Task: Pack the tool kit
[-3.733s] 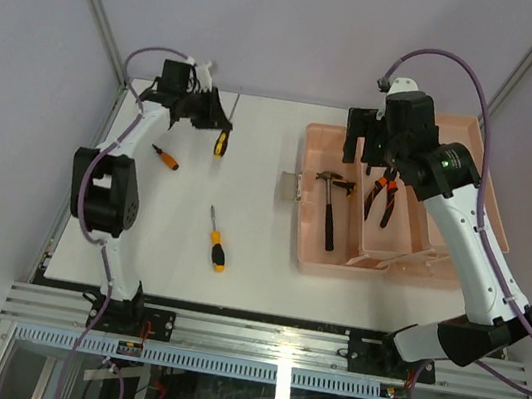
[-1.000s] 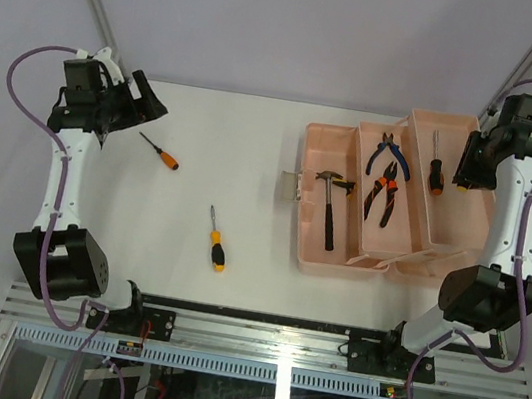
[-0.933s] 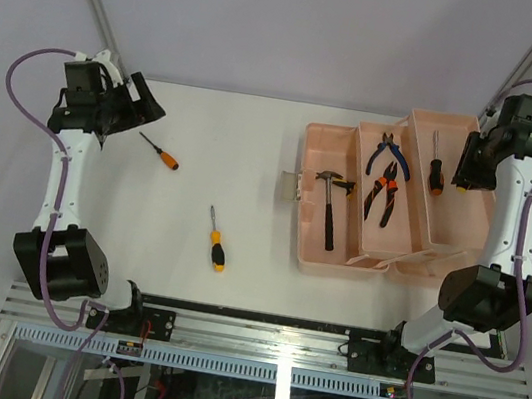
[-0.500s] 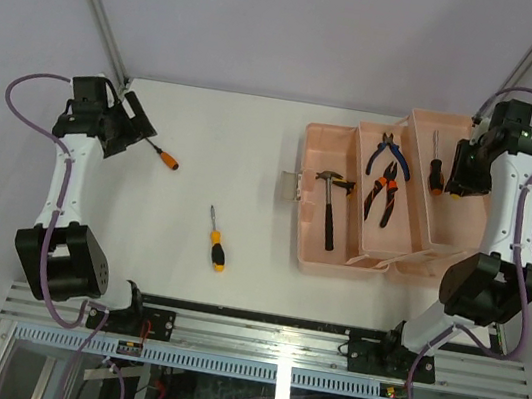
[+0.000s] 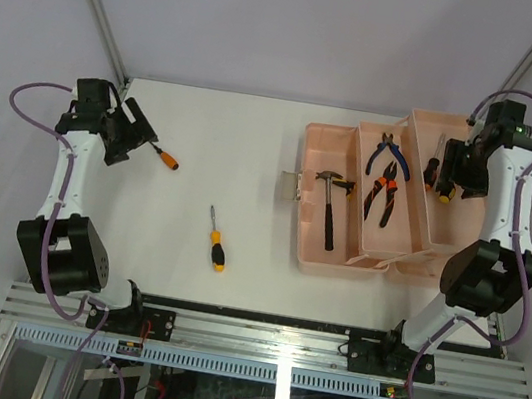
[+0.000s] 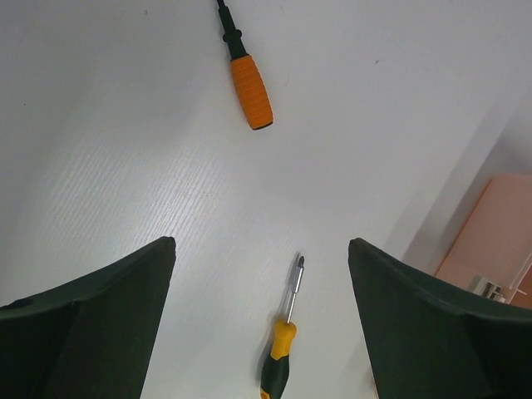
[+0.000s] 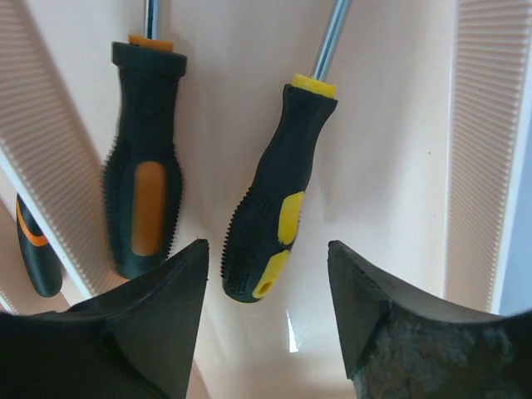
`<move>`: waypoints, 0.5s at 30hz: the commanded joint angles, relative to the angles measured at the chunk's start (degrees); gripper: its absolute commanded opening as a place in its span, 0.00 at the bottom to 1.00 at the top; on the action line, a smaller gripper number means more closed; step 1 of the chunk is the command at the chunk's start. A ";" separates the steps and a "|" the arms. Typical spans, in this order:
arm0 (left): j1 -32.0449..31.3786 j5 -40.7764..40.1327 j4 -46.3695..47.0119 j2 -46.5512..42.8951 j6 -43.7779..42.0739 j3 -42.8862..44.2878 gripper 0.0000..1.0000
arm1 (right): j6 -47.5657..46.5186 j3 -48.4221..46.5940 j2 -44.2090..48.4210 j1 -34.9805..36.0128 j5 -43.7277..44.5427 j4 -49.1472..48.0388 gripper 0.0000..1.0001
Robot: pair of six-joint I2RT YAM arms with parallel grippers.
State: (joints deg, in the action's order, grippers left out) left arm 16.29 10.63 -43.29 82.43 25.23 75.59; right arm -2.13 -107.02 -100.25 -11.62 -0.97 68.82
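The salmon-pink toolbox (image 5: pixel 300 251) lies open at the right, with a hammer (image 5: pixel 328 209) in its base and pliers (image 5: pixel 384 178) in the inner tray. My right gripper (image 5: pixel 448 183) hangs over the lid compartment. In the right wrist view it (image 7: pixel 266 249) is open, and a yellow-black screwdriver (image 7: pixel 278 183) lies loose on the pink floor beside a black-orange one (image 7: pixel 141 199). My left gripper (image 5: pixel 135 133) is open just left of a small orange screwdriver (image 5: pixel 164 155) (image 6: pixel 251 91). Another yellow-black screwdriver (image 5: pixel 216 242) (image 6: pixel 283 357) lies mid-table.
The toolbox's grey latch (image 5: pixel 291 185) sticks out toward the table's middle. A corner of the toolbox (image 6: pixel 499 241) shows at the right edge of the left wrist view. The table's left edge (image 5: pixel 88 171) runs close to my left arm.
My right gripper has moved right over the lid compartment and opened, leaving the yellow-black screwdriver lying there. My left gripper has moved toward the orange screwdriver.
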 commanded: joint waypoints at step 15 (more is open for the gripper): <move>-1.34 -8.40 4.41 23.07 11.19 8.17 0.83 | 5.80 -20.42 10.17 0.34 -9.12 6.05 0.74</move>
State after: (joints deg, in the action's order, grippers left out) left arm 16.03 7.55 -41.67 100.66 35.14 79.66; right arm 1.06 -121.67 -92.68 -11.62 -6.00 70.78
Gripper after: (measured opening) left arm 0.829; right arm 0.746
